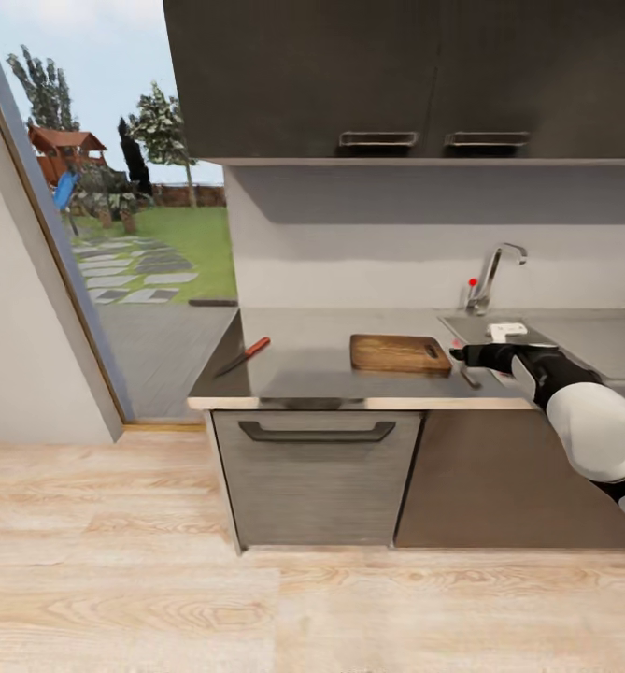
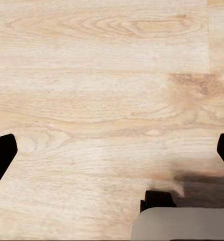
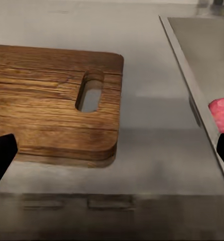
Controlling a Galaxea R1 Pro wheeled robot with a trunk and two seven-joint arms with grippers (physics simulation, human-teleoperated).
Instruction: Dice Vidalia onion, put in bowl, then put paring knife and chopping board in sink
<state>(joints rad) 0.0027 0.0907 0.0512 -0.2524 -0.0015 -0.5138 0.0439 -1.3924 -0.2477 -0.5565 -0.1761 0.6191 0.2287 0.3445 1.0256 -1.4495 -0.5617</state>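
Counter (image 1: 312, 365): board (image 1: 401, 353) ctr, knife (image 1: 243, 356) at its 9 o'clock, sink (image 1: 485, 329) at 2. R gripper (image 1: 456, 354) just beside board's 3 o'clock edge, fingers wide, empty. L gripper (image 2: 112, 150) over wood floor (image 2: 107, 75), fingers wide.

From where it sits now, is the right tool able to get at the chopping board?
Probably yes. The right tool hovers open just beside the chopping board, at its slotted end, and the bare countertop between them holds nothing in the way.
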